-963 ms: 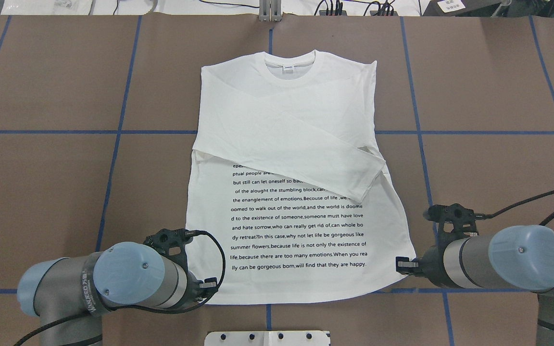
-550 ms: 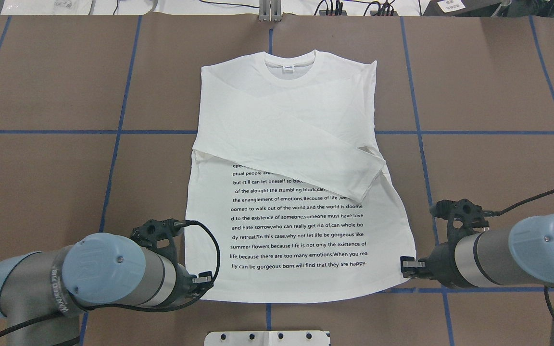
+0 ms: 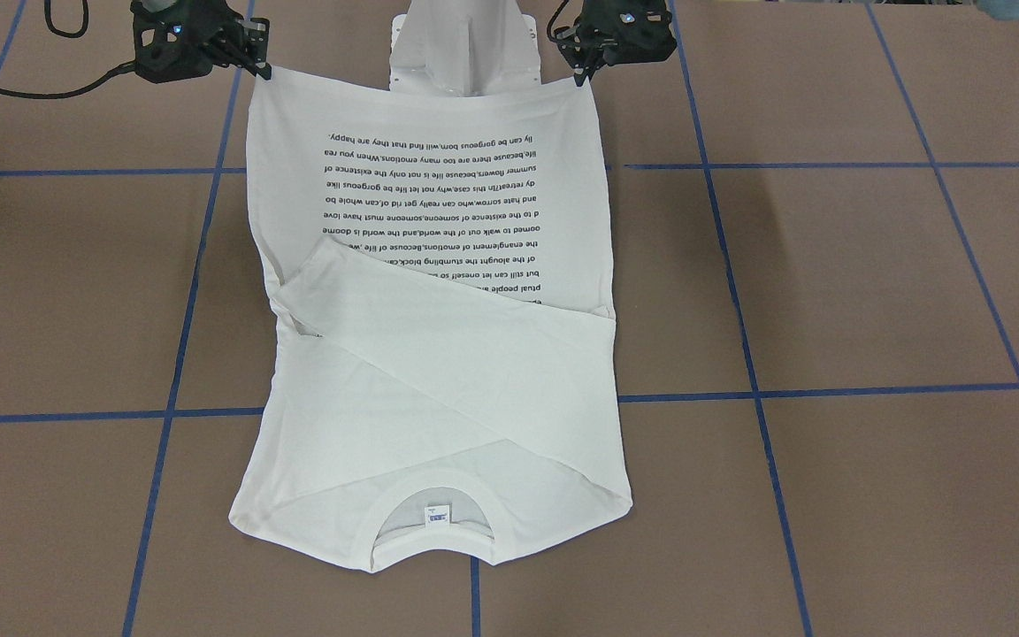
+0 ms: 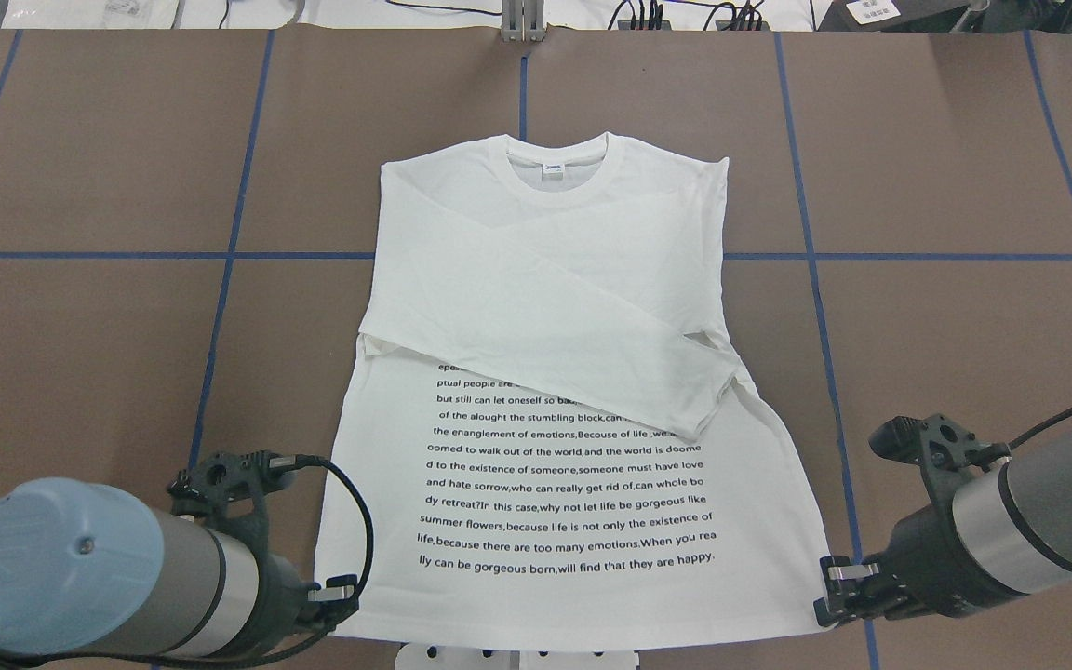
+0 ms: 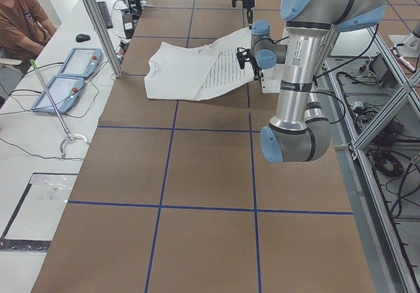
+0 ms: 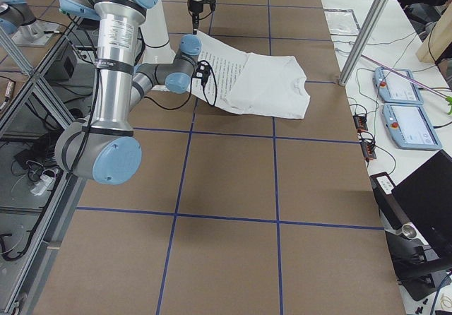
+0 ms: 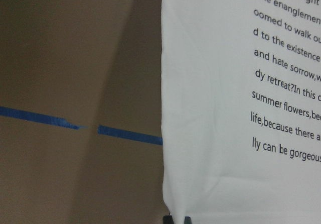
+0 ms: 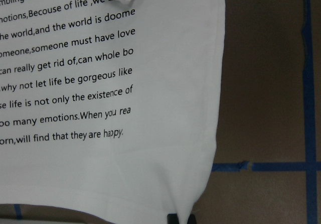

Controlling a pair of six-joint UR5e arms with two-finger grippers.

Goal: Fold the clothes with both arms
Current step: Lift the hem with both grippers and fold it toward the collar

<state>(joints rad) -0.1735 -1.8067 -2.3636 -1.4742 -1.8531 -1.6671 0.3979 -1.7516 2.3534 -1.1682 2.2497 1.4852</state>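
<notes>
One shirt, white, long-sleeved, printed side up, with both sleeves crossed over the chest. Its collar end lies flat on the brown counter, far from the pedestal base. The hem end is lifted above that base. The left gripper is pinched onto the hem corner on the base's left-arm side. The right gripper is clamped on the opposite hem corner, on the base's other side. The hem is stretched between them.

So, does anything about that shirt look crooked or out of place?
Slightly. One folded sleeve slants across the shirt, and its cuff ends near the side edge on the robot's right. The left end effector and right end effector pinch the hem corners. Nothing looks damaged.
</notes>
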